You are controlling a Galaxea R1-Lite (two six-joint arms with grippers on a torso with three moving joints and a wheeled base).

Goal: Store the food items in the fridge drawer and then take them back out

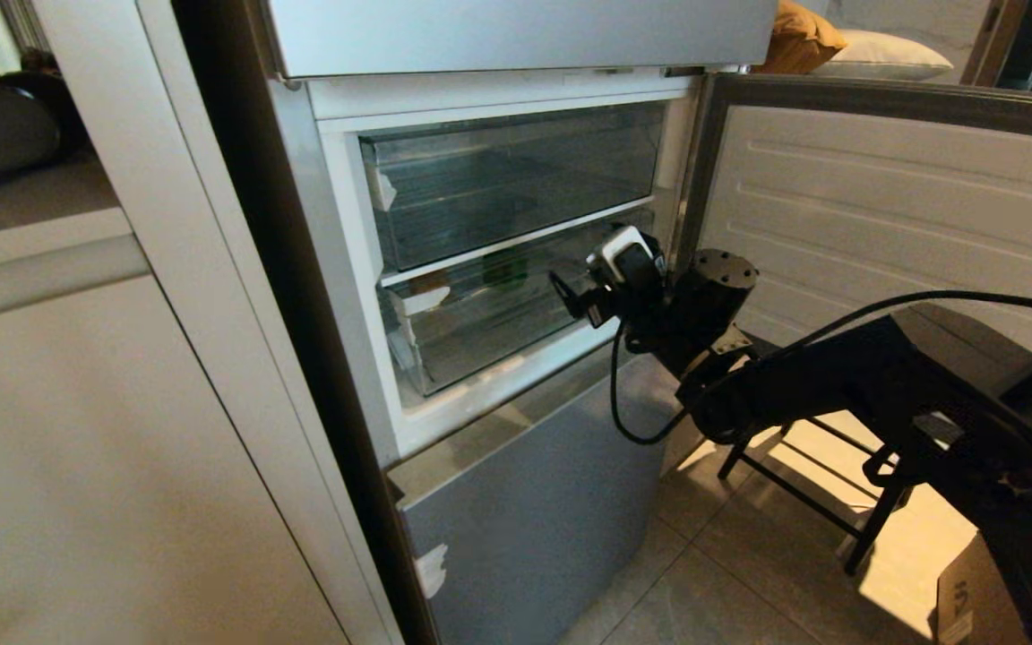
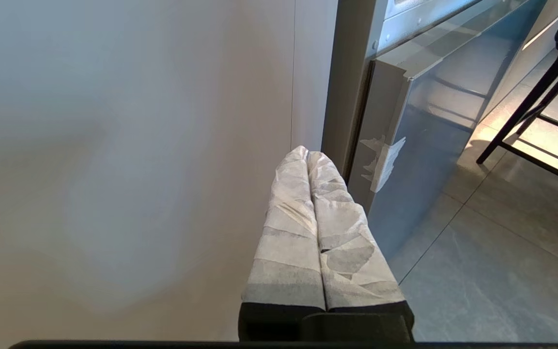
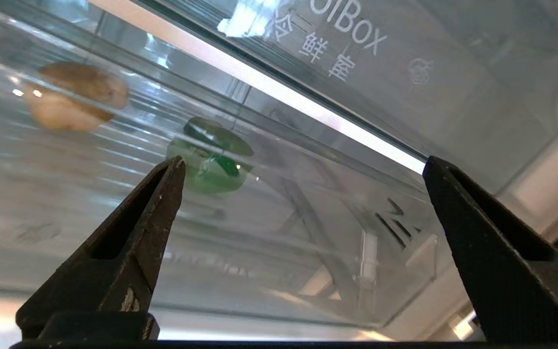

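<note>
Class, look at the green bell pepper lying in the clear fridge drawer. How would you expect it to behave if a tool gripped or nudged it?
The bell pepper looks glossy, so hard tool tips might slip on its skin. Its rounded, lobed shape suggests that it would wobble or roll on the fridge drawer floor when nudged. It is probably light for its size, though only seen through the plastic.

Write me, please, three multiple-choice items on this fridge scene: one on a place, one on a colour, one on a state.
1. Where are the pepper and potato?
A. on the floor
B. in the lower drawer
C. in the right gripper

2. What colour is the pepper?
A. red
B. yellow
C. green

3. How do the right gripper's jaws stand?
A. wide open, empty
B. shut on the potato
C. shut on the drawer's lip

Key: 1 B, both show through the drawer's clear front; 2 C, it shows glossy green behind the plastic; 3 A, the fingers stand far apart with nothing between them.
</note>
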